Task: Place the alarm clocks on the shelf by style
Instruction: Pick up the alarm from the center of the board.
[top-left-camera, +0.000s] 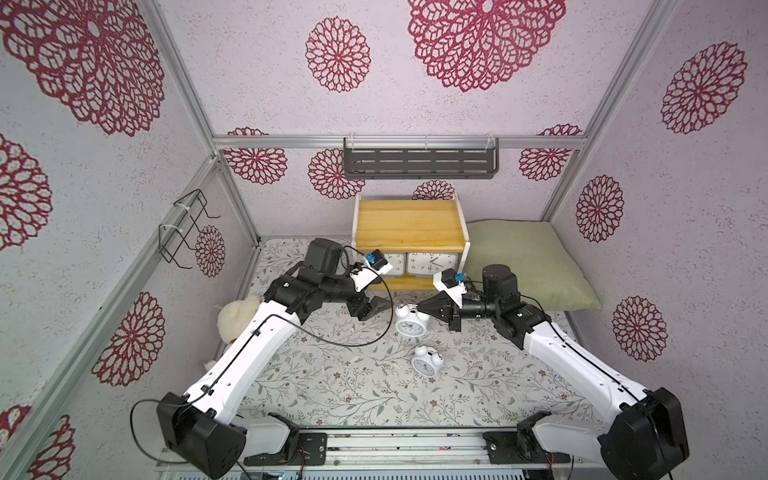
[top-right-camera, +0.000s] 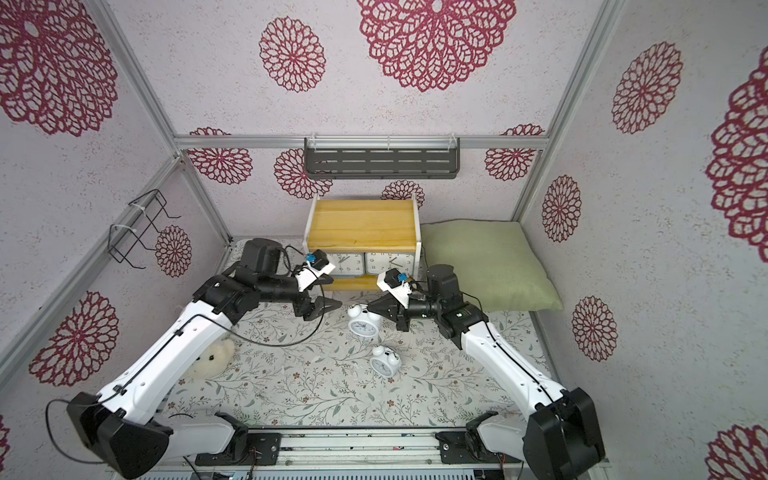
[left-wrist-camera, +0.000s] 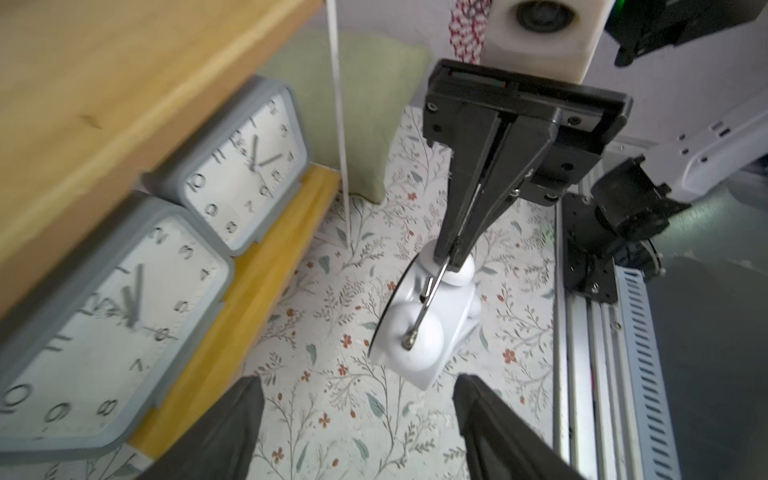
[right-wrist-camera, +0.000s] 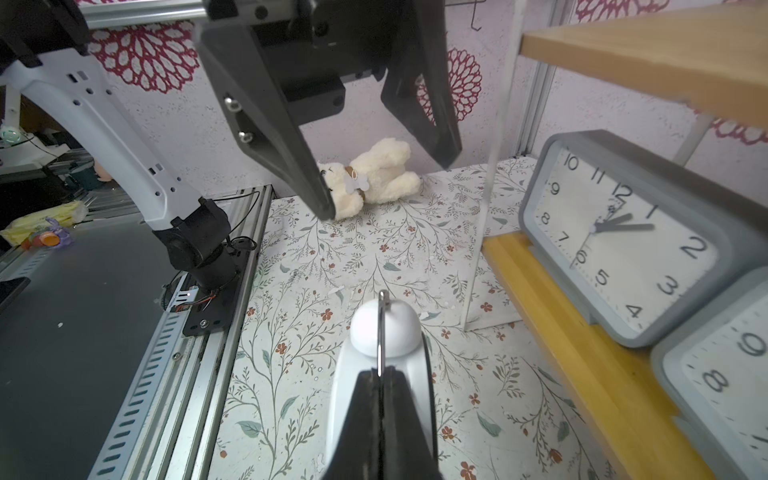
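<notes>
**Right jaws on the handle, shelf just beyond**

Your right jaws are pinched together on the wire handle (right-wrist-camera: 380, 328) of a twin-bell clock (top-left-camera: 409, 325), and the handle runs straight out from their tips. Your left jaws stand apart opposite. Just beyond both is the shelf (top-left-camera: 409, 224). Grey rectangular clocks (top-left-camera: 428, 264) fill its lower board and the top is bare. Another twin-bell clock (top-left-camera: 426, 361) lies nearer me on the floral sheet (top-left-camera: 332, 382).
</notes>
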